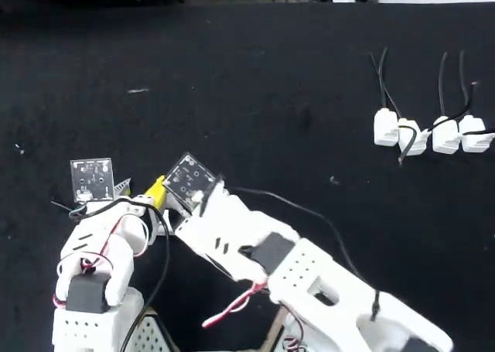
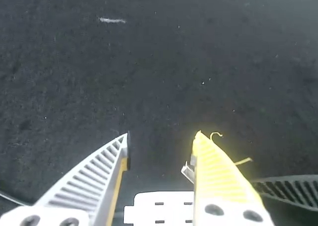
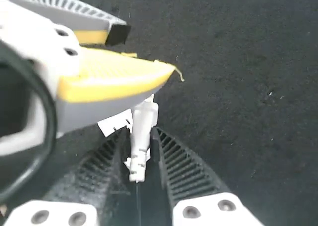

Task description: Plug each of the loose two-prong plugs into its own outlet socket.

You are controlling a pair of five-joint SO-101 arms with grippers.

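Item 1, left gripper point(image 2: 161, 136): I read the jaws well apart, with nothing between them.
Item 2, right gripper point(image 3: 139, 131): black fingers point(image 3: 184, 166) drawn tight against a thin white slotted piece point(image 3: 140, 151). The left arm's yellow finger point(image 3: 114, 77) is just beside it.
Item 3, four white two-prong plugs point(image 1: 386, 128): in a row on the black table point(image 1: 255, 81), well apart from both arms.

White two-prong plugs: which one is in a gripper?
None of them; all four lie in a row on the black table.
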